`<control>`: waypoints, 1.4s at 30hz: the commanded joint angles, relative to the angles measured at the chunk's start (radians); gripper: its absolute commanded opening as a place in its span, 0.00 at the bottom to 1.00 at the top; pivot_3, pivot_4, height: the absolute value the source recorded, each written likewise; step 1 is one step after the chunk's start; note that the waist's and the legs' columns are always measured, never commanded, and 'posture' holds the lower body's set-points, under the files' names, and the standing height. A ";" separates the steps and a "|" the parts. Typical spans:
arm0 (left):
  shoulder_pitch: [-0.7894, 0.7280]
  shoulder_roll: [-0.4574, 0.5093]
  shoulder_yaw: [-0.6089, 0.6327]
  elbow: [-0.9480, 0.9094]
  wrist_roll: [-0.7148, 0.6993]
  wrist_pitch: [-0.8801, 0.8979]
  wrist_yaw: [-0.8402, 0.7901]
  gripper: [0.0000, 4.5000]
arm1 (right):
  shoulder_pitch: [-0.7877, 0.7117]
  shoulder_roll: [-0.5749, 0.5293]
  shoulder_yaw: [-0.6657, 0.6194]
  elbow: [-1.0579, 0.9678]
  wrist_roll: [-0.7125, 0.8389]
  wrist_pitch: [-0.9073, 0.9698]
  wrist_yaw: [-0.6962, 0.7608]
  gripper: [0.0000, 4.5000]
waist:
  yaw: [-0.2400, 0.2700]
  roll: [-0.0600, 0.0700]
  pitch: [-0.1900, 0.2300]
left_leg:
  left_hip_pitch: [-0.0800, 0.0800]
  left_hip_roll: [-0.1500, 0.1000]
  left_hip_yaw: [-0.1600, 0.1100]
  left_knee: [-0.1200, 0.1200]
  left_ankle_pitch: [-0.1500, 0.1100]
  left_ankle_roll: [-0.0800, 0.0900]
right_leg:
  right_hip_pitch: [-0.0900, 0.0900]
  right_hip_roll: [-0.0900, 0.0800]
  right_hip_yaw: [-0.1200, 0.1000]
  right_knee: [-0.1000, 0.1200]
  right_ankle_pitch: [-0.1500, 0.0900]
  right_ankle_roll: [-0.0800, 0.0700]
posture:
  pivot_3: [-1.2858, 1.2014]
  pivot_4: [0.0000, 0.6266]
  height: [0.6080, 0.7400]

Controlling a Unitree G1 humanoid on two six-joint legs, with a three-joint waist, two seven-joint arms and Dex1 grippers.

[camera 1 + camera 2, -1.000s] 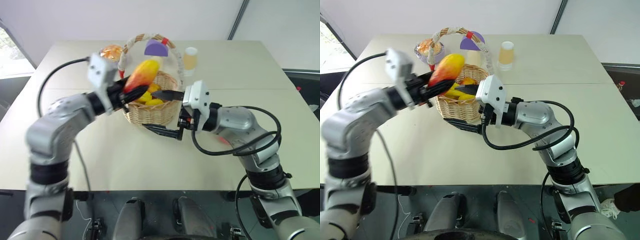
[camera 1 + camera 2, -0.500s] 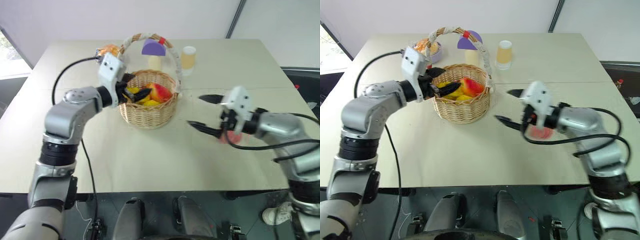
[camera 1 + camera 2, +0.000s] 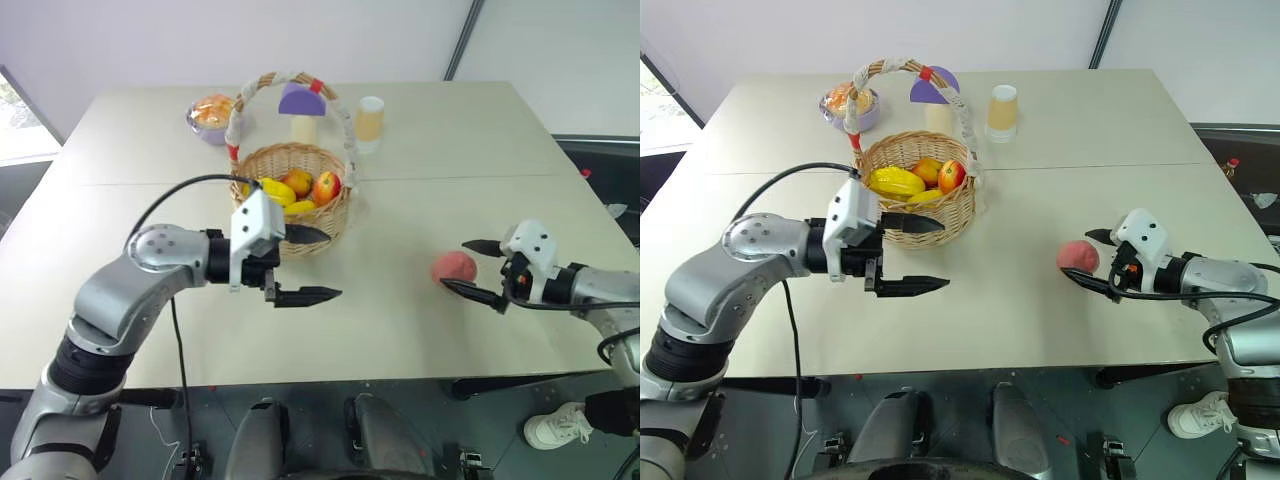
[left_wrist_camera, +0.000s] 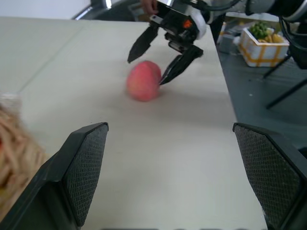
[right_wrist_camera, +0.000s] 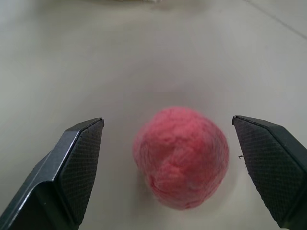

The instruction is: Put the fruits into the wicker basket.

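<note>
No text, label, brand, number or sign can be read on anything in these views.
</note>
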 commanded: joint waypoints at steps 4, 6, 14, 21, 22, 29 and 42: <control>0.004 0.004 0.014 -0.030 0.000 -0.007 0.015 0.99 | -0.043 0.032 0.023 0.062 -0.016 -0.013 -0.001 1.00 | 0.001 0.000 0.000 | 0.000 0.000 -0.001 0.000 0.000 0.000 | 0.000 0.000 0.000 0.000 0.000 0.000 | 0.52 0.24 1.00; 0.010 0.010 0.021 -0.030 0.001 -0.008 0.016 1.00 | -0.050 0.036 0.023 0.066 -0.012 -0.007 0.000 0.88 | 0.002 0.000 0.000 | 0.000 0.000 -0.001 0.000 0.000 0.000 | 0.000 0.000 0.000 0.000 0.000 0.000 | 0.52 0.24 1.00; 0.122 0.021 0.218 0.044 -0.025 -0.043 0.082 1.00 | -0.093 0.034 0.039 -0.142 0.017 -0.027 0.028 0.51 | -0.005 0.003 0.001 | 0.000 0.001 -0.002 0.000 0.000 0.000 | 0.000 0.000 0.000 0.000 0.000 0.000 | 0.52 0.24 1.00; 0.272 -0.044 0.498 0.156 0.003 -0.186 0.241 1.00 | -0.404 0.306 0.263 -0.338 0.033 0.073 -0.126 0.51 | -0.017 0.003 0.002 | 0.001 0.008 -0.004 0.000 0.000 0.000 | 0.000 0.002 -0.002 0.000 0.000 0.000 | 0.52 0.24 1.00; 0.281 -0.057 0.520 0.163 -0.005 -0.190 0.260 1.00 | -0.453 0.355 0.301 -0.322 0.003 0.069 -0.154 0.51 | -0.018 0.004 0.002 | 0.000 0.008 -0.004 0.000 0.000 0.000 | 0.000 0.002 -0.002 0.000 0.000 0.000 | 0.52 0.24 1.00; 0.323 -0.072 0.492 0.103 -0.013 -0.198 0.274 1.00 | -0.767 0.683 0.420 0.094 -0.201 0.005 -0.396 0.51 | 0.003 0.002 0.001 | -0.002 0.004 -0.003 0.000 0.000 -0.001 | -0.003 -0.003 -0.002 0.001 0.001 -0.001 | 0.52 0.24 1.00; 0.301 -0.083 0.456 0.090 -0.037 -0.195 0.284 1.00 | -0.757 0.677 0.367 0.038 -0.185 -0.074 -0.347 0.99 | -0.003 0.002 0.001 | -0.003 0.001 -0.003 -0.004 -0.001 0.000 | -0.005 -0.006 -0.002 -0.001 0.001 -0.001 | 0.52 0.24 1.00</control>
